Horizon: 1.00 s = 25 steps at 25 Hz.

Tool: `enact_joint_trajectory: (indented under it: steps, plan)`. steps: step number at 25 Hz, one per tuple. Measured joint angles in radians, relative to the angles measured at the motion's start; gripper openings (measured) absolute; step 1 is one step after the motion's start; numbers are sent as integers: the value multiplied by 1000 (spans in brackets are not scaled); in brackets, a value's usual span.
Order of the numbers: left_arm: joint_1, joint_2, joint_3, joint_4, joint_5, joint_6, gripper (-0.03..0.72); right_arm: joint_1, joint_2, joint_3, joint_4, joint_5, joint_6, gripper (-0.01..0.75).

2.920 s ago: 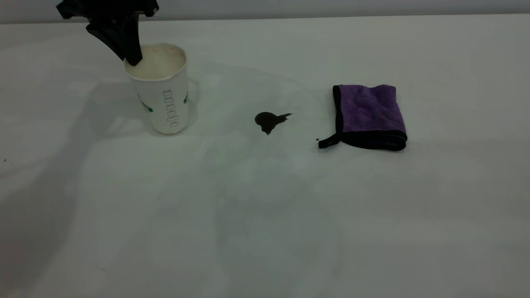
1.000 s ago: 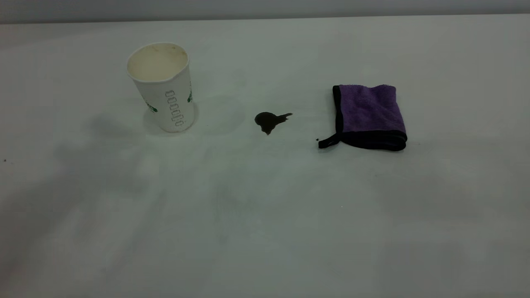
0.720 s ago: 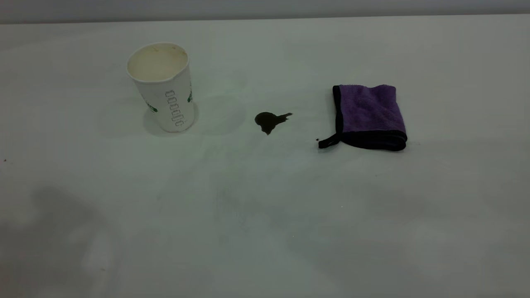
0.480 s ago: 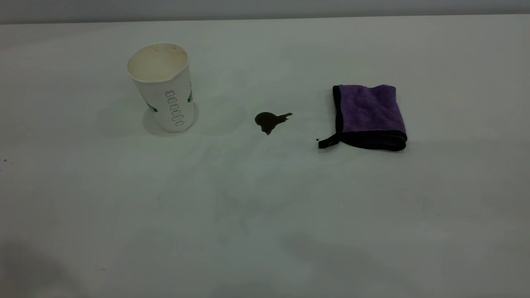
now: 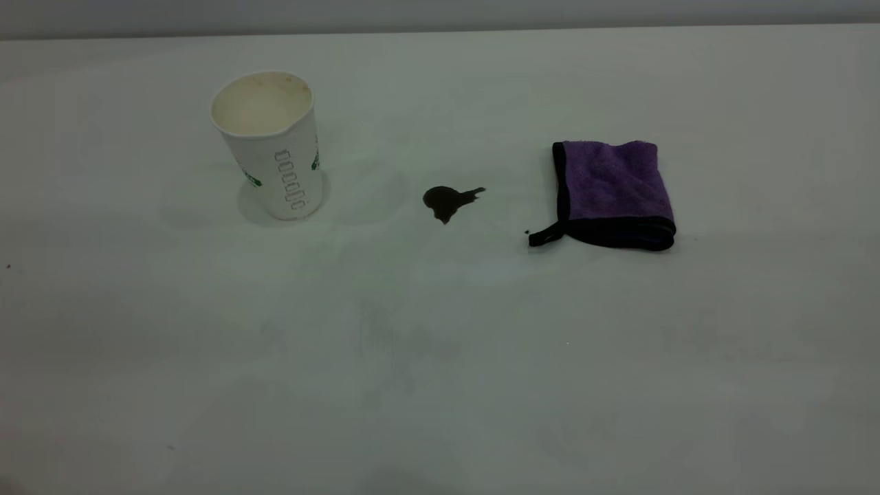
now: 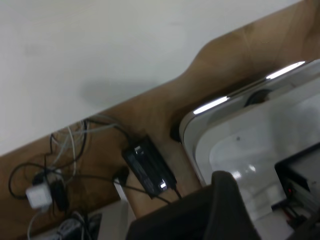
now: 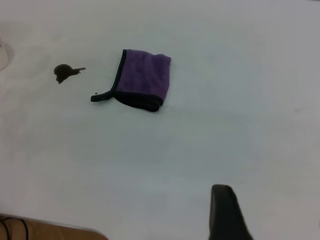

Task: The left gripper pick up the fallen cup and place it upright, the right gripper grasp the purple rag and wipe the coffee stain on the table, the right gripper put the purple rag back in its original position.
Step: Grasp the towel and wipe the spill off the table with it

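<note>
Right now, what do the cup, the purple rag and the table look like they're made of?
The fallen cup, now upright: looks like matte white paper, with printed green marks and a stained cream inside. The purple rag: fuzzy, napped cloth, probably microfibre, with black stitched edging and a loop tab. The table: smooth pale surface with faint smears, possibly laminate; hard to tell.

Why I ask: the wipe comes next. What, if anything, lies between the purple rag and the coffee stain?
Nothing visible blocks it. Only bare table and a tiny dark speck lie between the purple rag and the coffee stain. The cup stands upright on the stain's far side.
</note>
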State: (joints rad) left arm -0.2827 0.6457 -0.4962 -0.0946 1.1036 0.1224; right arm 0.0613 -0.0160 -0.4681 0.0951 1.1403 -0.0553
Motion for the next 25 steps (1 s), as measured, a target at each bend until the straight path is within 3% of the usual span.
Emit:
enact_joint_trajectory:
  steps: [8,17,25]
  plan:
    - [10,-126,0,-5,-4,3,500,0,0,0,0,0,0,480]
    - [170,-479,0,-6,10,4,500,0,0,0,0,0,0,480]
    - [231,-665,0,-6,30,5,500,0,37,-27,58,-55,0,486]
